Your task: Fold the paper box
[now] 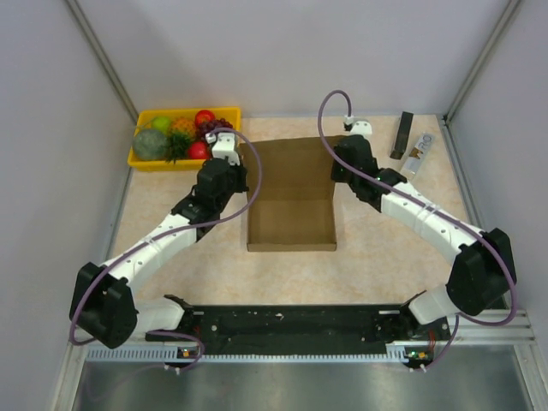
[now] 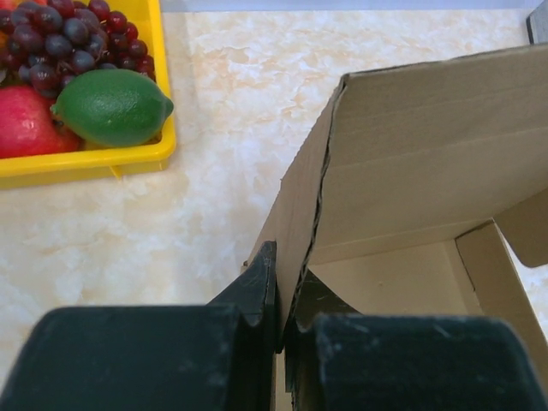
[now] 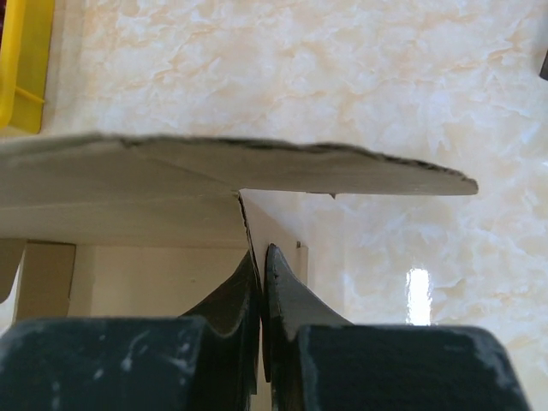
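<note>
The brown cardboard paper box [image 1: 291,224] lies open in the middle of the table, its side walls up and its lid flap [image 1: 291,167] raised at the back. My left gripper [image 1: 243,169] is shut on the lid's left side flap. In the left wrist view that gripper [image 2: 287,276] pinches the flap's edge, with the paper box [image 2: 428,145] running off to the right. My right gripper [image 1: 336,169] is shut on the lid's right side flap. In the right wrist view this gripper [image 3: 261,259] clamps the thin side flap of the lid of the paper box [image 3: 257,167].
A yellow fruit tray [image 1: 144,161] stands at the back left, close to the left gripper; its rim [image 2: 86,163] and a green lime [image 2: 116,107] show in the left wrist view. A black bar [image 1: 401,135] and a small packet [image 1: 418,154] lie at the back right.
</note>
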`<state>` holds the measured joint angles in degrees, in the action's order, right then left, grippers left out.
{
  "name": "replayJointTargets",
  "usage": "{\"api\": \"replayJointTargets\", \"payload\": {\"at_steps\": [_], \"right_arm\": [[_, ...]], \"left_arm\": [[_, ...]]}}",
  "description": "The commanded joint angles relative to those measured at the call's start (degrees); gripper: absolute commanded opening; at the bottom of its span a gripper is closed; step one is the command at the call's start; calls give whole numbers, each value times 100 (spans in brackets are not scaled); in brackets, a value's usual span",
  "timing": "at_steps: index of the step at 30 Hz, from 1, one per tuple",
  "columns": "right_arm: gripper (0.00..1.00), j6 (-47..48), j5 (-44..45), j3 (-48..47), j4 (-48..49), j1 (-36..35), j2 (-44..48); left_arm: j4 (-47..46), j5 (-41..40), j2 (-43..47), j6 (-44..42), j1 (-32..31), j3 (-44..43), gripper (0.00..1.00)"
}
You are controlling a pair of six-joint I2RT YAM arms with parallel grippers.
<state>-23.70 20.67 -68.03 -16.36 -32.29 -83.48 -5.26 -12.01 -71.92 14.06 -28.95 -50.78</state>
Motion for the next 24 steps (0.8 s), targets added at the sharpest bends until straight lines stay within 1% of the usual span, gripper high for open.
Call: {"api": "replayJointTargets", "payload": {"at_steps": [1, 2, 8, 14, 20, 24], "right_arm": [[0, -503, 157, 44, 282, -181, 262], [0, -530, 201, 70, 274, -198, 271], [0, -952, 429, 123, 239, -330, 245], [0, -1242, 641, 185, 124, -418, 201], [0, -996, 738, 509, 449, -532, 262], [0, -549, 737, 1036, 1151, -743, 508]], "left_arm": [[120, -644, -85, 711, -137, -422, 0], [278, -679, -129, 738, -163, -493, 0], [411, -1251, -375, 1212, -436, -599, 0], [262, -1523, -525, 1063, -700, -556, 0], [131, -1480, -314, 1107, -700, -135, 0], [-115, -1392, -103, 1002, -709, 209, 0]]}}
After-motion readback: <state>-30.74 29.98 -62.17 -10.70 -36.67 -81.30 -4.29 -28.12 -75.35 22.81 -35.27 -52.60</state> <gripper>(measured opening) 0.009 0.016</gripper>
